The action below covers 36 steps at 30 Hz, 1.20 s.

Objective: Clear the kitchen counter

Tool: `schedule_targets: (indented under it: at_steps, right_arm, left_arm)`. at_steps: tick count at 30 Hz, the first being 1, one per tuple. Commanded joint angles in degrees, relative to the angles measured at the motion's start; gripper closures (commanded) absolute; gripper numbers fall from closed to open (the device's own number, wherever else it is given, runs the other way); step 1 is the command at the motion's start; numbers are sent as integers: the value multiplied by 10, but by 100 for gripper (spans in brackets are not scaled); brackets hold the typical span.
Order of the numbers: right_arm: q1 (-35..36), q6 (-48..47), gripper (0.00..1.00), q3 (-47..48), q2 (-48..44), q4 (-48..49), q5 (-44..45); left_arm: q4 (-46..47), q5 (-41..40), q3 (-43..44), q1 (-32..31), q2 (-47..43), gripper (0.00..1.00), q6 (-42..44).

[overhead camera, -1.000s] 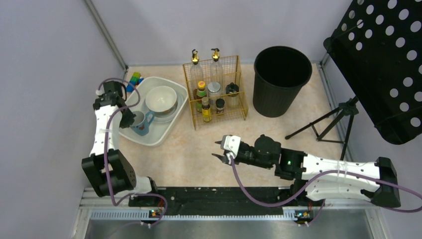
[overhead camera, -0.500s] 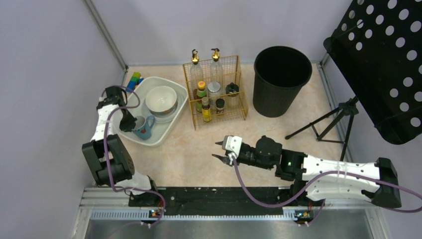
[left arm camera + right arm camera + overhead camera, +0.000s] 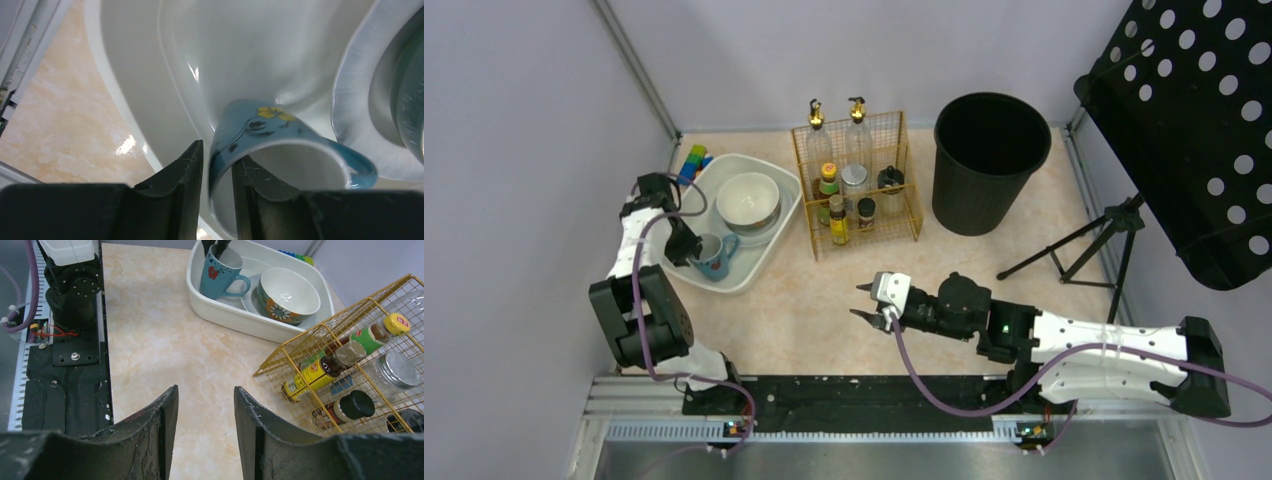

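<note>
A blue flowered mug (image 3: pixel 712 255) stands inside the white oval tub (image 3: pixel 754 272) at the back left of the beige kitchen counter (image 3: pixel 824 300). My left gripper (image 3: pixel 689 248) straddles the mug's rim, one finger inside and one outside. In the left wrist view the mug (image 3: pixel 280 130) wall runs between the fingers of the left gripper (image 3: pixel 217 150), with a thin gap at the outer finger, so the jaws are slightly open. A patterned bowl (image 3: pixel 747 200) on a plate shares the tub. My right gripper (image 3: pixel 861 300) hovers open over the bare counter (image 3: pixel 165 340), holding nothing.
A gold wire rack (image 3: pixel 856 180) of bottles and jars stands at the back centre. To its right is a black bin (image 3: pixel 990 160). A tripod (image 3: pixel 1084 250) and a black perforated panel (image 3: pixel 1194 120) fill the right side. Coloured blocks (image 3: pixel 694 158) lie behind the tub.
The left arm moved down and set the mug a little deeper into the tub. Its jaws have parted slightly from the rim. The right arm has not moved.
</note>
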Motion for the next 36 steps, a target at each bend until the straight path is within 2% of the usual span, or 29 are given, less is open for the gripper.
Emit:
schedule_targets:
  at_steps: [1,7,16,21,26,31,32,33,36]
  right_arm:
    - [2,13,56,4,-9,17,3]
    - [3,20,56,5,-12,7,4]
    - [2,28,55,14,-10,-1,12]
    - [3,30,49,31,-2,-13,42]
    - [3,41,32,50,14,-24,61]
    - [2,80,22,67,20,-35,117]
    - [3,91,16,72,21,-41,133]
    - [2,102,4,81,23,-52,155]
    - [3,126,1,123,38,-124,187]
  left_arm:
    - [10,21,-12,-1,-28,65,-2]
    - [14,42,-23,-2,-62,56,-1]
    - [-13,71,-18,-1,-117,50,-5]
    - [-48,76,-12,-1,-162,48,-10]
    - [-66,105,-12,-2,-218,45,-15]
    - [-68,175,-10,-8,-279,44,-11]
    - [-68,196,-13,-12,-288,41,-6]
    - [-68,216,-15,-14,-296,39,-1]
    - [-72,251,-23,-25,-322,36,13]
